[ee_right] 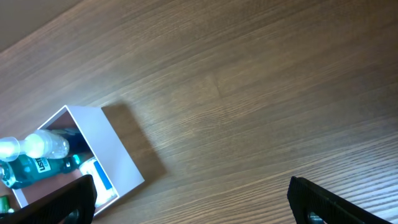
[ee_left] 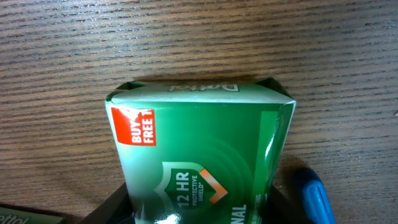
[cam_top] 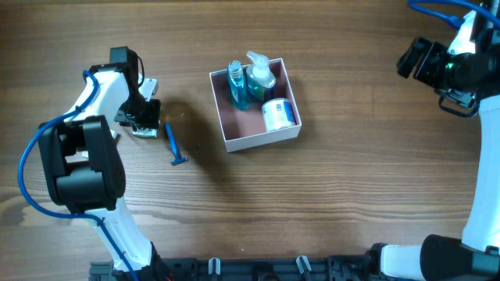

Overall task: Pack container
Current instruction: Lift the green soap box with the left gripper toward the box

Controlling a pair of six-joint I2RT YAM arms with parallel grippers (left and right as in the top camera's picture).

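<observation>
Although it is turned slightly askew to the table's edges, the container (cam_top: 244,121) rests flat near the middle of the table (cam_top: 351,195), its white walls upright and its pink floor partly bare. Inside it, a blue-capped bottle (cam_top: 235,84) of blue liquid and a pump bottle (cam_top: 260,76) of the same blue are side by side, caps toward the far wall. A white jar (cam_top: 279,115) with a blue label is in the near corner on the right arm's side. Just beyond the container on the left arm's side, a blue razor (cam_top: 173,144) lies on the wood, apart from the container's wall. Further out from the container, past the razor, the left gripper (cam_top: 143,121) has its jaws closed on a green carton (ee_left: 199,143) with a red corner flash and a shield badge reading 12 HR; whether the carton touches the table I cannot tell. Well away from the container on the opposite side, the right gripper (ee_right: 189,186) hangs over bare wood with its jaws spread wide and nothing between them. The table is brown board with fine, straight grain and a matt finish, and it fills every view. A black rail (cam_top: 234,269) runs along its near edge.
</observation>
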